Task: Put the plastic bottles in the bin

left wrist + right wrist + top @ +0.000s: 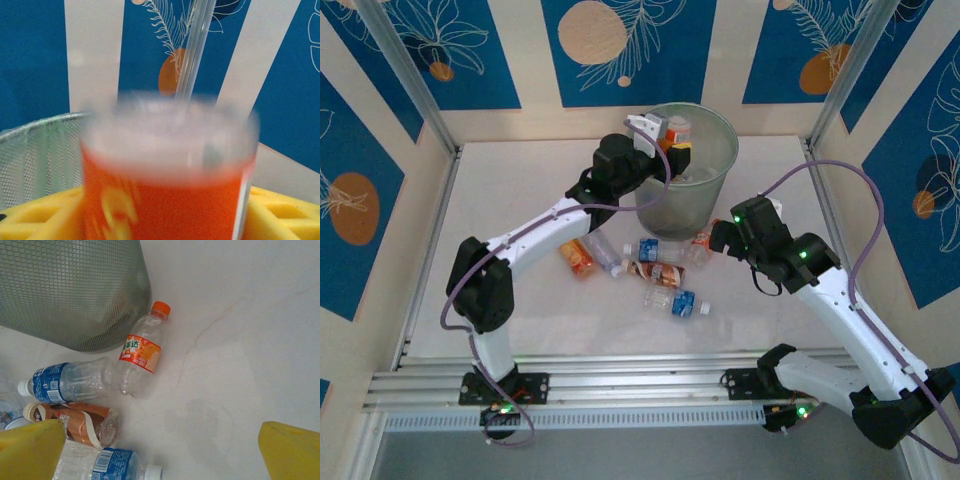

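Bright, even light casts faint shadows beside the sharp bottles on the white table, while the left wrist's close orange-labelled bottle is motion-blurred

Built alike: left arm and right arm in smooth white shells, jointed with chunky black housings at shoulder, elbow and wrist. Bolted down on small black bases. Trailed by a lilac cable running loose along each arm. Dotted with tiny green lights near the right wrist and down at both bases. Capped with a white bracket at the left wrist. Tipped, on left gripper and right gripper, with bright yellow fingers, moulded in a waffle grid on the left pair.
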Tool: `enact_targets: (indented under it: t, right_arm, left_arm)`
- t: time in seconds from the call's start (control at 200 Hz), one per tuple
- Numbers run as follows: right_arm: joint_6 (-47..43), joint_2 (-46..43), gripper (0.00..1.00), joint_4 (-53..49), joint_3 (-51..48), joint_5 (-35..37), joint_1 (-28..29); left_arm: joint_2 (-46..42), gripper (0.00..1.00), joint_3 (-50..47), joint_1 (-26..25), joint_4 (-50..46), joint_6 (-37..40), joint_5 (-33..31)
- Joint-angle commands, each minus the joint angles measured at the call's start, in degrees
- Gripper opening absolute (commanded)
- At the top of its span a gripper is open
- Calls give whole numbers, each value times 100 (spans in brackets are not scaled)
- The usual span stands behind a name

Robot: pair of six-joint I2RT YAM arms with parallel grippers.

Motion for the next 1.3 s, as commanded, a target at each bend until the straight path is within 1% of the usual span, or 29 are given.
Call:
enact_targets:
  t: [0.0, 0.385, 0.525, 0.595, 0.715, 0.83, 0.895, 0.935, 1.035, 1.185, 1.29]
  right_arm:
    - [105, -76, 99, 16, -10, 136, -9]
    - [113, -85, 99, -41, 25, 155, -9]
    - [176, -61, 99, -234, 50, 81, -11]
    - [246, -34, 99, -431, 101, 21, -2]
    - [365, -30, 99, -723, 135, -210, 8]
    - [603, -32, 99, -907, 21, -636, 26]
    - [776, -56, 99, -869, -179, -901, 60]
    - [896, -67, 100, -781, -341, -1031, 85]
    - [1176, -52, 97, -344, -788, -1374, 79]
    - [1500, 100, 91, 808, -1379, -1878, -63]
    - [1583, 411, 89, 1639, -1644, -2113, -336]
  left_arm:
    - [-100, 67, -26, -67, 181, -60, -95]
    - [-226, 68, -26, -67, 232, -77, -100]
    - [-397, 69, 25, -72, 5, -117, -62]
    - [-537, 73, 74, -67, -217, -188, -80]
    - [-834, 83, 197, -67, -716, -344, -168]
    - [-1209, 99, 169, -73, -1125, -467, -272]
    - [-1459, 100, 76, -71, -1341, -505, -360]
    - [-1644, 99, -43, -69, -1451, -554, -478]
    - [-2179, 100, -494, -73, -1671, -659, -891]
    - [-3043, 99, -1426, -69, -1893, -817, -1968]
    - [-3570, 99, -1984, -57, -2120, -887, -2683]
